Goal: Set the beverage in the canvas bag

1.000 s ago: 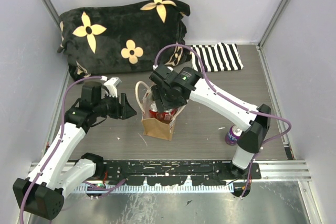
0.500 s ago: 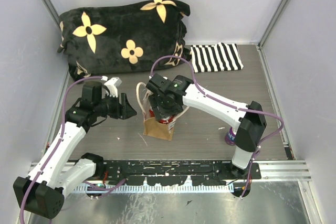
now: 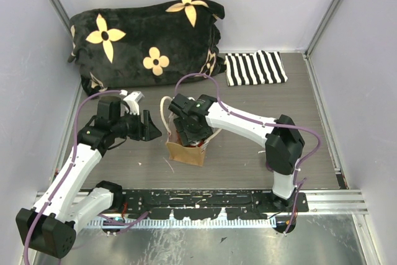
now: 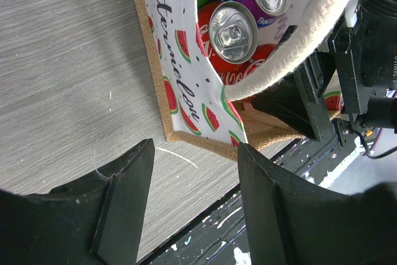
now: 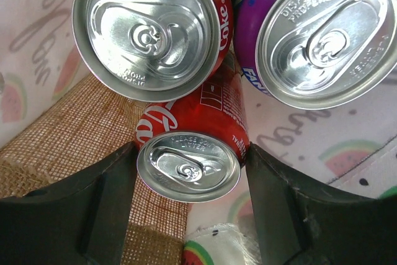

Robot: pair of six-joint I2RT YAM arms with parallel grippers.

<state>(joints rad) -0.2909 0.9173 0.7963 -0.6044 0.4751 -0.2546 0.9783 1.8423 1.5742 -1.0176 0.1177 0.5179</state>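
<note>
Red can clamped between right fingers — inside canvas bag.

Tan canvas bag, watermelon-print lining, mouth open; red cola can inside it, silver top towards the opening.

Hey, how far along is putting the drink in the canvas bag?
Nearly done. A cola can and a purple can already stand in the canvas bag. The right fingers grip a second cola can down inside it. Left: let go and pull out.
</note>
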